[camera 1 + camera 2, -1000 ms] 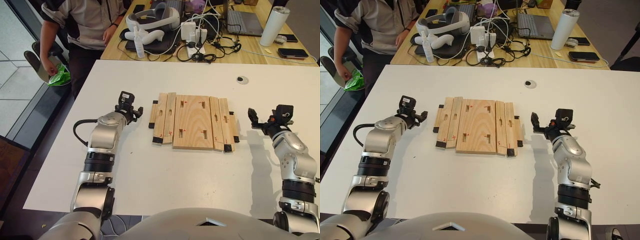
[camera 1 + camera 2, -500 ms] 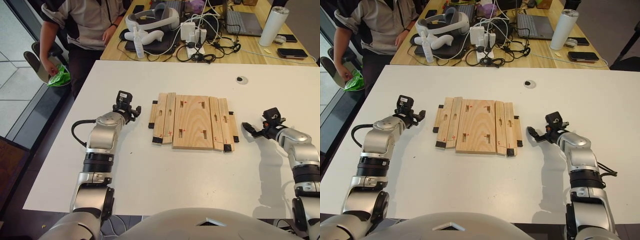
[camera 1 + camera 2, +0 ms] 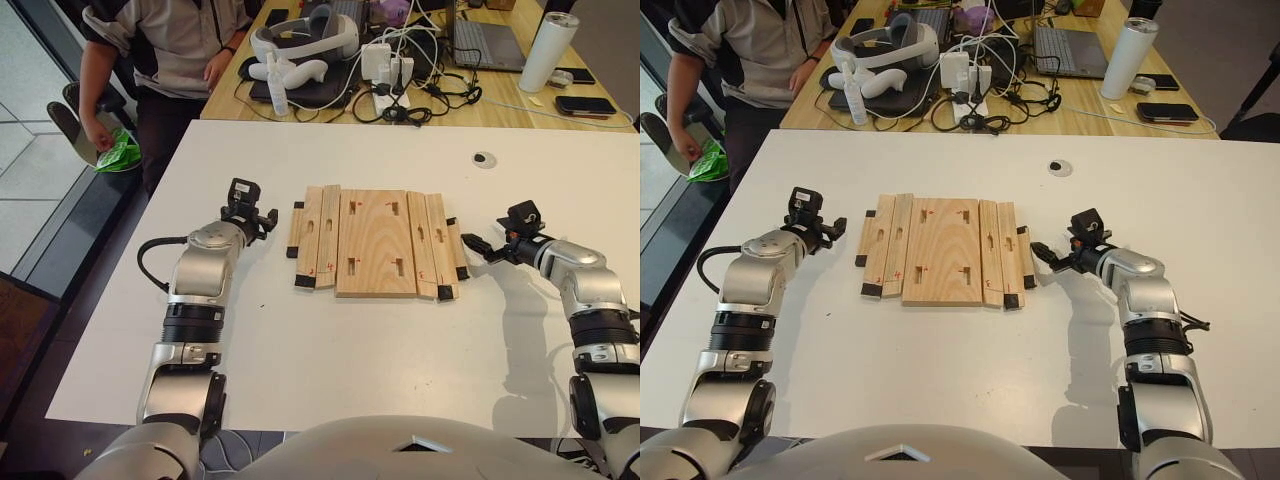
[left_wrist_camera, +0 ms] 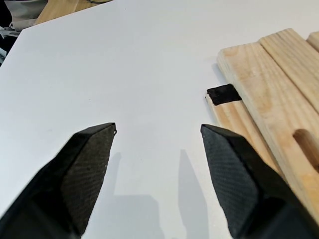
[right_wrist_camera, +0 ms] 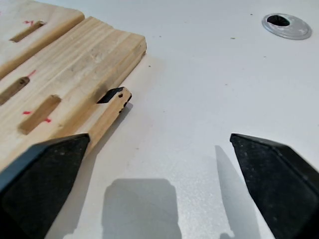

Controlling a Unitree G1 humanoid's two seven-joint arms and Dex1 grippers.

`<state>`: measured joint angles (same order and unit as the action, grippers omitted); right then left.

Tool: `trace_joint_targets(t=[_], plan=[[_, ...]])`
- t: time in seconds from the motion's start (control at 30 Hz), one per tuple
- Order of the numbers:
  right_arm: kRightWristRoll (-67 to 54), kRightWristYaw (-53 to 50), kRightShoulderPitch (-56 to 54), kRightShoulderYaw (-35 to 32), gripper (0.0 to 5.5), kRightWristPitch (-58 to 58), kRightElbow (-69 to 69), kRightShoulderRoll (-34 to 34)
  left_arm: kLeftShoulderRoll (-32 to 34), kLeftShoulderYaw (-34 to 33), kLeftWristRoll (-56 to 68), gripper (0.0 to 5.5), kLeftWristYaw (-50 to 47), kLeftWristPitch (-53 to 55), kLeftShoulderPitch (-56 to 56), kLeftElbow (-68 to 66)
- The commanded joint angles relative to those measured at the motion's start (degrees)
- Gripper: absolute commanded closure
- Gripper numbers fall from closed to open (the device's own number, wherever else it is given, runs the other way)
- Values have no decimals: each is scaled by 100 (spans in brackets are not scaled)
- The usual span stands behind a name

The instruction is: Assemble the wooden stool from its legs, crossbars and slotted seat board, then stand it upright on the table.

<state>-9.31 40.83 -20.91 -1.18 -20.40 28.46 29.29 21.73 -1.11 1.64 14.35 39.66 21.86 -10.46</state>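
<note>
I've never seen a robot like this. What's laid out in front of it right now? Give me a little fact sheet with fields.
Surface: white table
Centre: slotted seat board, lying flat
Flanks: narrower left pieces and right pieces, flat, some ends black
Left arm: left gripper, fingers open, empty, apart from the left pieces
Right arm: right gripper, fingers open, empty, close to the right pieces; contact cannot be told
Progress: stool not yet assembled

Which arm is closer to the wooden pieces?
Right. Jaws of the right arm almost touch the wooden pieces at their right edge; the left arm sits apart on their left.
</note>
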Motion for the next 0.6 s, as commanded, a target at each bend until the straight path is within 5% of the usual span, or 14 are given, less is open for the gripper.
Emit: trace_joint_targets(t=[0.03,0.2,0.37,0.6], plan=[[251,91,-60,220,12,139,-19,75,100,-12,-85,230,-4,-25,116,-70],[498,-773,-243,-98,12,631,213,70,24,-206,173,230,111,332,122,-32],[-988,-3241,-860,-1907,12,820,-1230,-1260,114,-76,392,230,516,809,-14,153],[-2330,-4328,394,-929,12,-1070,-4535,-2976,221,223,453,230,912,1121,-125,328]])
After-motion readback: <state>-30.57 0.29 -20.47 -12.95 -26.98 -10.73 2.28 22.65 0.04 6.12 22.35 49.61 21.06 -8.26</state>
